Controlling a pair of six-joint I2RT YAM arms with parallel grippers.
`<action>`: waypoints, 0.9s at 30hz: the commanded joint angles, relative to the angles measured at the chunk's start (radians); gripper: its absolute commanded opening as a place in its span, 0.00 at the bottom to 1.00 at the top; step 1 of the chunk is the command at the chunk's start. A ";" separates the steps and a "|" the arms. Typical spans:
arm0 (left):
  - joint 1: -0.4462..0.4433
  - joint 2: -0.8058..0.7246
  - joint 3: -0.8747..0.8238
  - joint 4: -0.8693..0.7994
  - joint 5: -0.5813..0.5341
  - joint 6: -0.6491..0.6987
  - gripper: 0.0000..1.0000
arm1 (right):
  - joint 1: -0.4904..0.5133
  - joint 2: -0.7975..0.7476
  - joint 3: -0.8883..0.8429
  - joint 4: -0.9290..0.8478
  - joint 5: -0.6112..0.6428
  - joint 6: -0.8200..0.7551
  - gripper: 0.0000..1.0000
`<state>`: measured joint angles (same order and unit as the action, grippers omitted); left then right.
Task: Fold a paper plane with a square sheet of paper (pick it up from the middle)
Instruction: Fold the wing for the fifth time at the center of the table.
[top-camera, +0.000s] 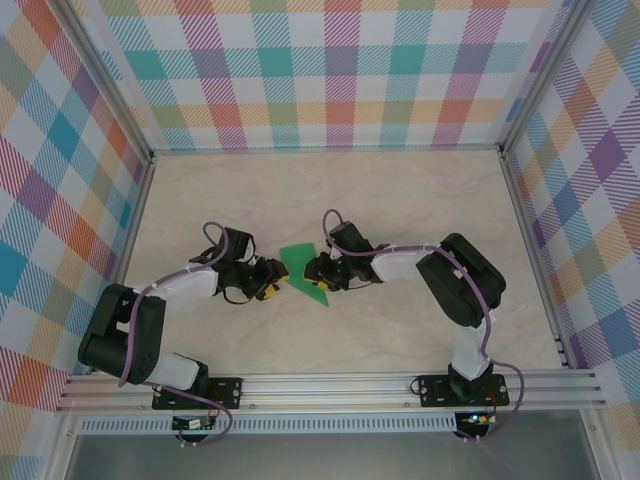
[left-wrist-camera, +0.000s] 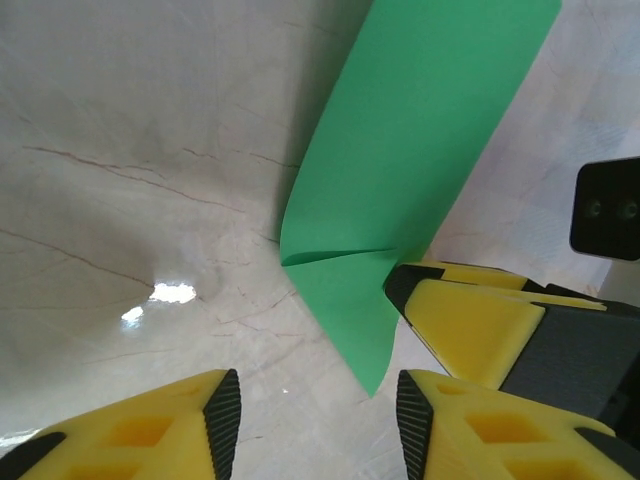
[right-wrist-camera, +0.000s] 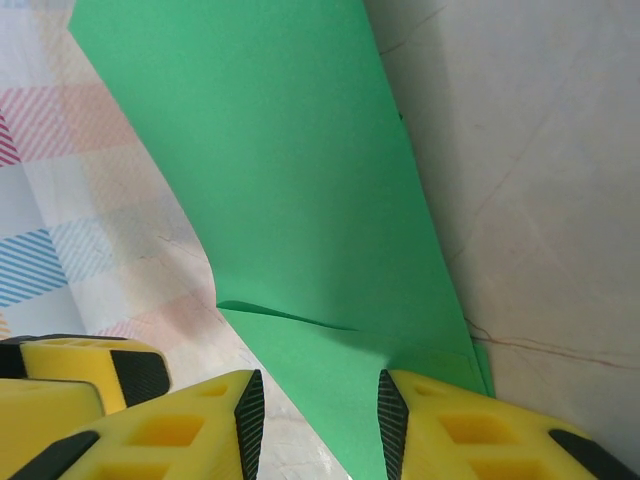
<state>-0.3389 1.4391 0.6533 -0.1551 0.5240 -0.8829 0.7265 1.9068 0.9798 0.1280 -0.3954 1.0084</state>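
Green sheet, creased into a narrow angular shape, sits mid-table between the two wrists. The left gripper is at its near-left corner and the right gripper is over its right edge. Judgement: both arms crowd the one pointed end so that one can steady the paper while the other works the fold. Left wrist view: the sheet lies on the table, with a short crease across it near the point. The point lies between the left gripper's fingers, which stand partly apart with neither pad on the paper, so nothing is held. One finger of the right gripper lies against the sheet's edge just beyond. Right wrist view: the sheet runs up from between the right gripper's fingers toward the checked wall. Jaws are partly apart, the right pad touches the paper's edge, and there is a gap on the left side. Whether that amounts to a pinch, cannot tell.
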 joint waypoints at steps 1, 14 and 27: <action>-0.028 0.019 0.003 0.064 -0.042 -0.058 0.44 | -0.014 -0.021 -0.030 0.012 -0.028 0.029 0.39; -0.061 0.126 0.032 0.145 -0.032 -0.050 0.36 | -0.038 -0.022 -0.059 0.057 -0.085 0.058 0.39; -0.071 0.172 0.035 0.240 0.032 -0.051 0.20 | -0.057 -0.044 -0.070 0.095 -0.120 0.037 0.42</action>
<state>-0.3981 1.6058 0.6724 0.0395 0.5236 -0.9348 0.6819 1.9034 0.9295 0.2203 -0.4969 1.0615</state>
